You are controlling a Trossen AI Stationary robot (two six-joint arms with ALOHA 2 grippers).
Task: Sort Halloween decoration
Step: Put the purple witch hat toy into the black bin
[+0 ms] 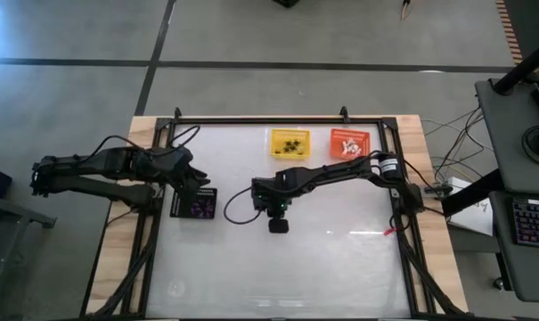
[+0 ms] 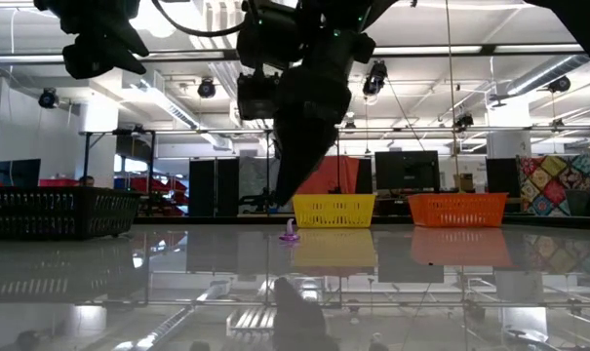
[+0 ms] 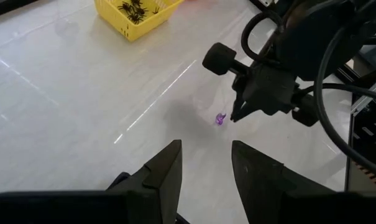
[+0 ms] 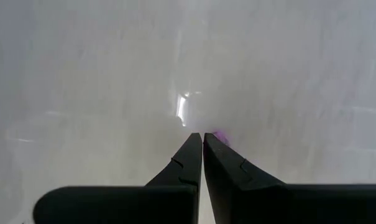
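While the right gripper (image 4: 202, 138) hangs mid-table with its dark fingers pressed together on nothing, a tiny purple trinket (image 3: 220, 118) lies on the white tabletop (image 1: 340, 259) just beside their tips; the left gripper (image 3: 206, 158) stands open, empty, over the black mesh basket (image 1: 194, 204).

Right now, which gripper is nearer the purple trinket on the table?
Right. The right gripper, shut, has its tips right beside the purple trinket; the left gripper, open, is off toward the black basket.
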